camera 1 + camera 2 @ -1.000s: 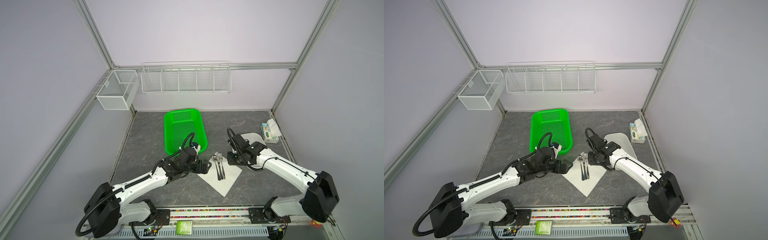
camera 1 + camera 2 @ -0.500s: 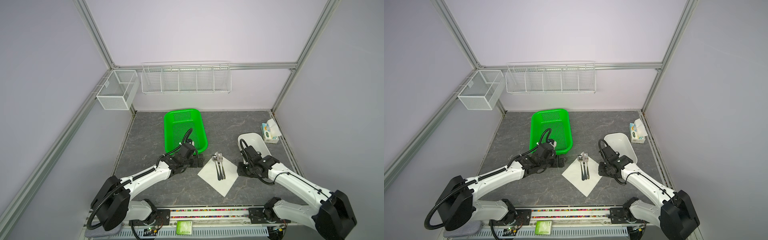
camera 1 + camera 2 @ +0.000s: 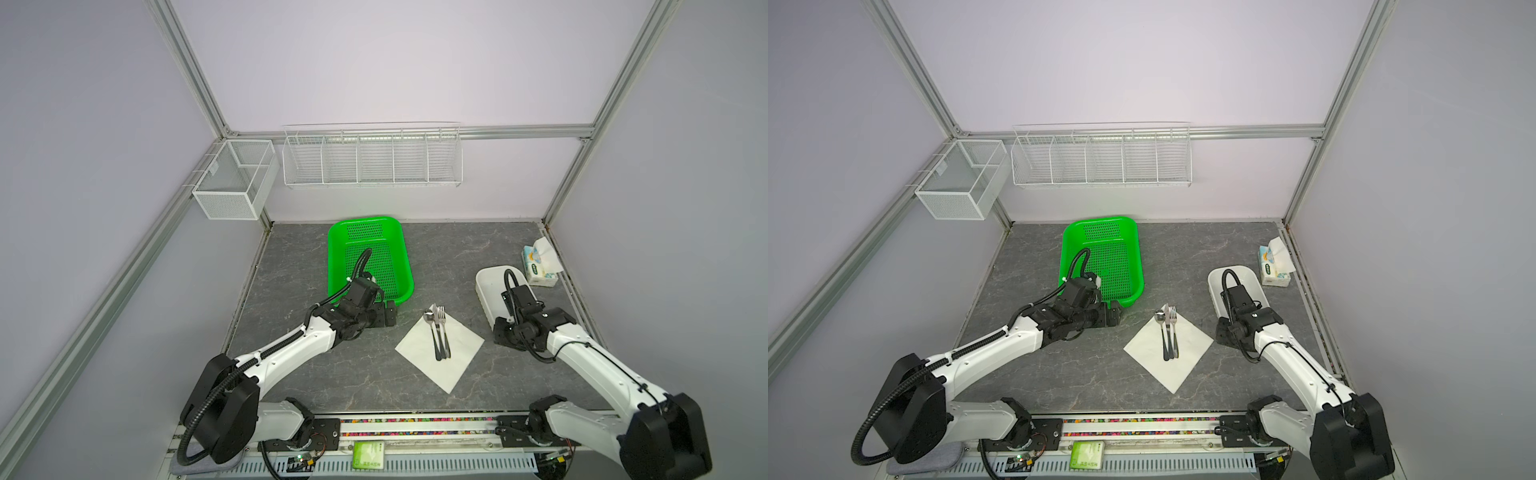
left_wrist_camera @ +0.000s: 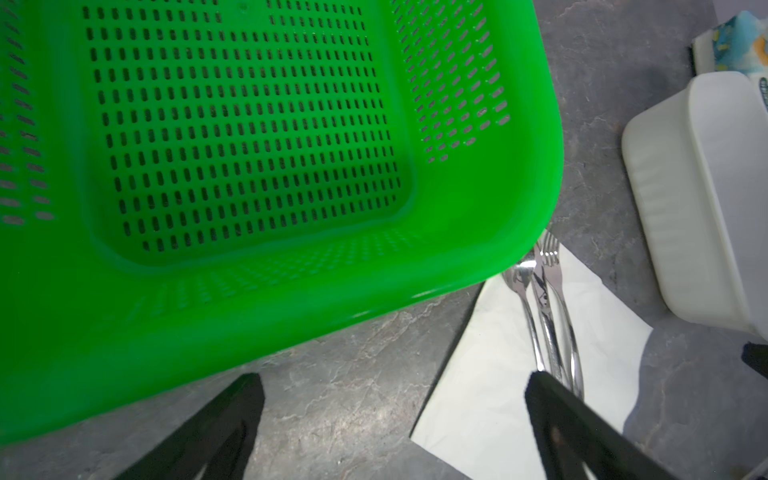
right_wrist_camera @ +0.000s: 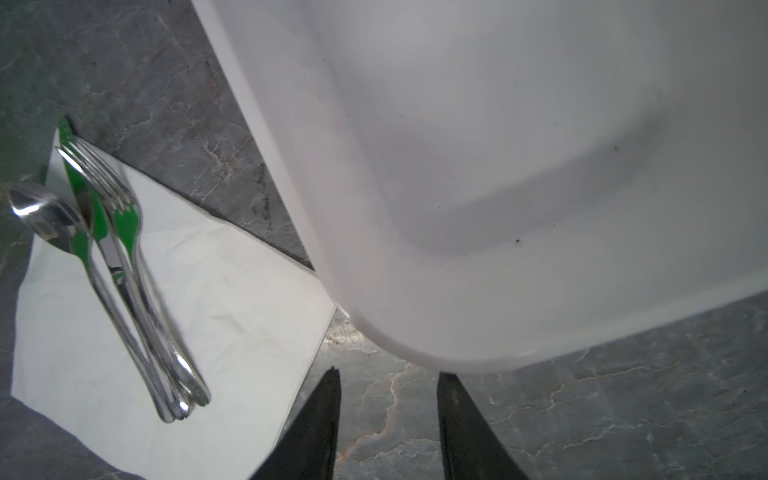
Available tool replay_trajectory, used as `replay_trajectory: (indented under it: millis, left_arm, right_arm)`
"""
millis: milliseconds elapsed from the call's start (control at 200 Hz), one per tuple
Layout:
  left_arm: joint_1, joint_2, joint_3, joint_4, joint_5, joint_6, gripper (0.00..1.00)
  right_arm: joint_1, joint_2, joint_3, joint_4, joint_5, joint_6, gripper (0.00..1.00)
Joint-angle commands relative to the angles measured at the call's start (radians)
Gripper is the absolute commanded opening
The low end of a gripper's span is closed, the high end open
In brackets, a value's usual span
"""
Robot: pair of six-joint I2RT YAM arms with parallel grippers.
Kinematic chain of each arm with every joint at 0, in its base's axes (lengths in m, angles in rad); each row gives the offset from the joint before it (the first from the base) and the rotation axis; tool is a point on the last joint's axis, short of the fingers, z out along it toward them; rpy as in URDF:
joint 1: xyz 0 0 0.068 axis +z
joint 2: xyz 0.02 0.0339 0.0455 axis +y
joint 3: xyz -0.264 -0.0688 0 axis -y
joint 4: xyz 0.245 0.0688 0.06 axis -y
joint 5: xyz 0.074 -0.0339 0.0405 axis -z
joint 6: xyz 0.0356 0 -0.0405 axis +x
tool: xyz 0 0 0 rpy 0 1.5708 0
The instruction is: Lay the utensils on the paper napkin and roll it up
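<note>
The utensils (image 3: 440, 338) (image 3: 1169, 338), a spoon, knife and fork, lie side by side across the middle of the white paper napkin (image 3: 461, 349) (image 3: 1192, 347), which lies flat like a diamond. My left gripper (image 3: 388, 318) (image 4: 392, 380) hovers open to the napkin's left, by the green basket's near corner. My right gripper (image 3: 500, 334) (image 5: 390, 374) is just off the napkin's right corner, low over the table. Its jaws stand apart with nothing between them. Both wrist views show the utensils (image 4: 548, 316) (image 5: 124, 270) on the napkin (image 4: 490, 374) (image 5: 232, 291).
A green perforated basket (image 3: 365, 226) (image 4: 249, 145) sits behind the left gripper. A white tub (image 3: 490, 286) (image 5: 498, 166) stands right behind the right gripper. A tissue pack (image 3: 538, 266) is at the far right edge. Wire racks (image 3: 372, 160) hang on the back wall.
The right gripper has drawn back from the utensils' heads to the right, off the napkin, and its jaws have widened a little. The left gripper has pulled slightly left, away from the napkin's edge.
</note>
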Motion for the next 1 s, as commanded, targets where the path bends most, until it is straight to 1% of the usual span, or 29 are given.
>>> replay_trajectory:
  millis: [0, 95, 145, 180, 265, 310, 460, 485, 515, 540, 605, 715, 835, 930, 995]
  left_arm:
    - [0.001, -0.041, -0.038, 0.015, 0.101, 0.014, 1.0]
    - [-0.001, -0.078, -0.067, 0.022, 0.136, -0.001, 0.99]
    - [-0.008, -0.101, -0.082, 0.028, 0.15, -0.004, 0.99]
    - [-0.014, -0.121, -0.093, 0.033, 0.158, -0.002, 0.98]
    - [-0.039, -0.161, -0.123, 0.061, 0.18, 0.005, 0.96]
    - [-0.057, -0.174, -0.135, 0.075, 0.185, 0.008, 0.95]
    - [-0.109, -0.181, -0.142, 0.094, 0.183, 0.007, 0.92]
    - [-0.113, -0.177, -0.142, 0.099, 0.186, 0.006, 0.91]
    - [-0.115, -0.175, -0.143, 0.106, 0.188, 0.004, 0.91]
    - [-0.115, -0.173, -0.144, 0.111, 0.189, 0.003, 0.91]
    - [-0.115, -0.166, -0.145, 0.121, 0.193, 0.004, 0.9]
    - [-0.116, -0.15, -0.144, 0.128, 0.199, 0.005, 0.89]
    - [-0.116, -0.135, -0.138, 0.125, 0.202, 0.008, 0.89]
    - [-0.116, -0.132, -0.134, 0.12, 0.206, 0.012, 0.89]
    - [-0.116, -0.134, -0.134, 0.116, 0.205, 0.014, 0.89]
  right_arm:
    - [0.0, -0.043, -0.038, -0.006, -0.078, 0.001, 0.42]
    - [0.018, -0.087, -0.081, 0.044, -0.232, 0.005, 0.42]
    - [0.037, -0.112, -0.108, 0.071, -0.315, 0.029, 0.44]
    - [0.053, -0.131, -0.129, 0.088, -0.351, 0.056, 0.45]
    - [0.127, -0.173, -0.175, 0.138, -0.412, 0.118, 0.48]
    - [0.16, -0.188, -0.195, 0.162, -0.437, 0.156, 0.48]
    - [0.24, -0.258, -0.292, 0.264, -0.504, 0.335, 0.48]
    - [0.255, -0.271, -0.308, 0.286, -0.508, 0.375, 0.49]
    - [0.267, -0.287, -0.328, 0.29, -0.507, 0.446, 0.52]
    - [0.275, -0.295, -0.343, 0.304, -0.515, 0.488, 0.52]
    - [0.3, -0.301, -0.377, 0.338, -0.53, 0.54, 0.5]
    - [0.35, -0.27, -0.372, 0.308, -0.487, 0.557, 0.5]
    - [0.412, -0.176, -0.363, 0.376, -0.488, 0.587, 0.5]
    - [0.453, -0.105, -0.336, 0.364, -0.431, 0.608, 0.47]
    - [0.467, -0.085, -0.343, 0.398, -0.421, 0.641, 0.46]
